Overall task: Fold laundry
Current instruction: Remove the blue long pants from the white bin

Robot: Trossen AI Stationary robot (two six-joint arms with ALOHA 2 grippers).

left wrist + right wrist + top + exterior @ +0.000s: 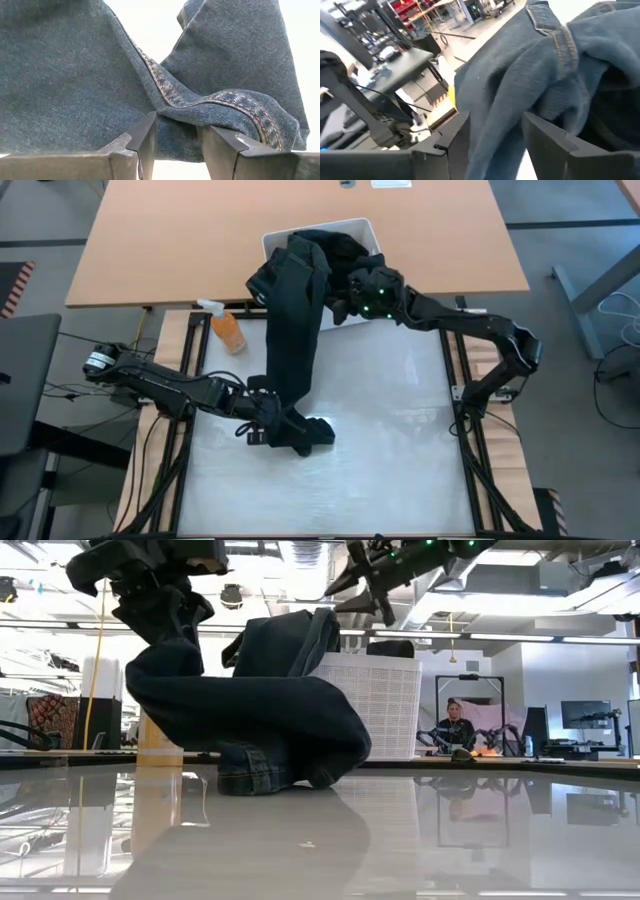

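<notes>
Dark navy denim trousers [290, 330] drape out of the white bin [362, 227] and run down onto the table, where one leg end lies bunched [308, 430]. In the low view the trousers [260, 710] arch from the bin [385, 710] to the tabletop. My left gripper [266, 424] is at the bunched leg end, shut on it. My right gripper [340, 298] is at the bin's near rim, open beside the trousers' upper part. More black clothing [345, 250] lies in the bin. My left gripper [177, 145] pinches a fold of the trouser leg along its stitched side seam [170, 107] between the two fingers, coming level from the table's left. The held fold is raised off the table; the hem [250, 780] beside it rests on the tabletop. My right gripper [495, 135] is just short of the trousers' upper part, with nothing between its two open fingers, coming from the table's right. That part hangs over the bin's rim. How far back the cloth reaches I cannot tell.
An orange spray bottle [228, 330] stands at the table's far left, close to the trousers. The white bin sits at the far edge against a wooden table [180, 240]. Bare tabletop [400, 440] lies to the near and right of the trousers.
</notes>
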